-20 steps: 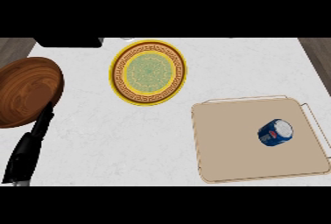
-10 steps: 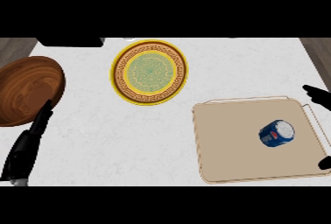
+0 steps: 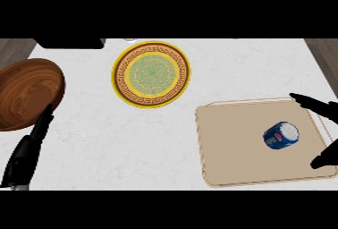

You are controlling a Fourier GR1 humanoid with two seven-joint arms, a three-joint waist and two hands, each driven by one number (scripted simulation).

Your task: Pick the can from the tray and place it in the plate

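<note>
A blue can (image 3: 281, 135) with a white top stands upright on the right half of the beige tray (image 3: 238, 147). A yellow plate (image 3: 152, 74) with a green centre and patterned rim sits on the counter up and left of the tray. My right hand (image 3: 317, 105) comes in from the right edge, open, with fingers above and thumb (image 3: 326, 157) below the can, a small gap on each side. My left hand (image 3: 27, 152) rests open at the lower left, fingers pointing up.
A large brown wooden bowl (image 3: 26, 94) sits at the left edge, just above my left hand. A dark object (image 3: 69, 43) lies at the counter's far edge, top left. White marble counter spreads between plate and tray.
My right hand has come in from the right edge and moved leftward over the tray toward the can. The left hand has shifted slightly. The can has not moved.
</note>
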